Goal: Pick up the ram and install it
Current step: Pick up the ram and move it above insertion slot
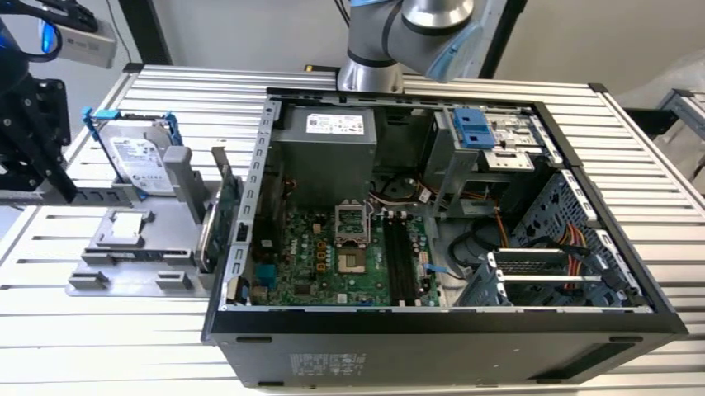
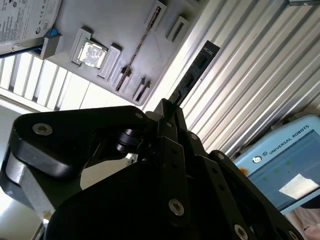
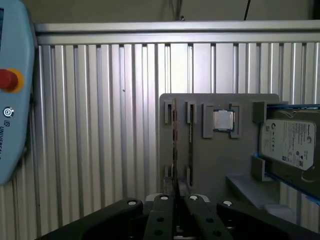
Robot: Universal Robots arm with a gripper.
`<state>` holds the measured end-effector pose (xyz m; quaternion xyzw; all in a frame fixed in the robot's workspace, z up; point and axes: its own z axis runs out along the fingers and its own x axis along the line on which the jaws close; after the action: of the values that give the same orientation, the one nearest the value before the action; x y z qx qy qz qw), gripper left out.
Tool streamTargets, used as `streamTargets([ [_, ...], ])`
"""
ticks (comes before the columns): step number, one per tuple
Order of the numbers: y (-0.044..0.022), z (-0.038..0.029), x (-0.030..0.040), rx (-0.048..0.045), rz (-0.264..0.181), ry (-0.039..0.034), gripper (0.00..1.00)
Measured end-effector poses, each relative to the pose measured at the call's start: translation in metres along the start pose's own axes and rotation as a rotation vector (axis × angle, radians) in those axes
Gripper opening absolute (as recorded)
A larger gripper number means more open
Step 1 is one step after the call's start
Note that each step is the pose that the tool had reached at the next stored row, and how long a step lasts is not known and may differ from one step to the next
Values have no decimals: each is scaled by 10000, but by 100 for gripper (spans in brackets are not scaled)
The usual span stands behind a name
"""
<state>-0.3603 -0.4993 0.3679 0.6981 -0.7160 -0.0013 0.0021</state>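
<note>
My black claw [image 2: 167,106] is clamped shut on the ram [image 2: 195,74], a thin, long, dark circuit-board stick that juts edge-on from between my fingertips in the second wrist view. So I judge the picking up done: the stick hangs in the air in my grip and, as far as I can tell, touches nothing else. Beneath it lie the ribbed silver aluminium table [image 3: 100,125] and the flat grey plastic holder tray [image 3: 210,165]. The tray carries a square silver processor chip [image 3: 223,120] and a silver hard drive in a blue frame [image 3: 290,142]. Beside the table rests a pale blue control pendant [image 2: 292,165] with a red button. Farther off, in the exterior view, the open black computer case [image 1: 441,338] lies on its side with the green motherboard [image 1: 319,264] exposed. The long black memory slots [image 1: 399,264] look bare to me, so the installing is all left to do. As for writing, the hard drive wears a white printed label, the grey power supply box has a white sticker [image 1: 333,124], and the pendant bears lettering along its edge; I leave all of it unread.
</note>
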Motion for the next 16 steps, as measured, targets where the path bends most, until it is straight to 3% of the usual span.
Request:
streamTargets([
  [8,3,-176,-4,3,0,37,0],
  [16,-1,-200,-6,4,0,39,0],
])
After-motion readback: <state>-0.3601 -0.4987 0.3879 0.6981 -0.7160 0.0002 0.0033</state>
